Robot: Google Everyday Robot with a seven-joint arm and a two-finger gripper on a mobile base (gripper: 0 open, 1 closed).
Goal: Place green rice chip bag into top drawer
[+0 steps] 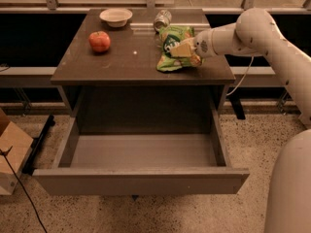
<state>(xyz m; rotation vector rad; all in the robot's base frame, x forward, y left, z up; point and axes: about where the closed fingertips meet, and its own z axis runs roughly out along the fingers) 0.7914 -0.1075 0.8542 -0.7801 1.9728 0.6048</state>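
Note:
The green rice chip bag [170, 52] lies crumpled on the right part of the table top [131, 57], resting on the surface. My gripper [183, 49] reaches in from the right and sits on the bag's right side, its fingers closed on the crinkled material. The top drawer [141, 181] below the table top is pulled wide open toward me. Its grey inside holds nothing.
A red apple [99, 41] lies on the table's left side. A white bowl [115, 17] stands at the back. A silver can [162, 19] lies just behind the bag. A cardboard box [9, 154] sits on the floor at left.

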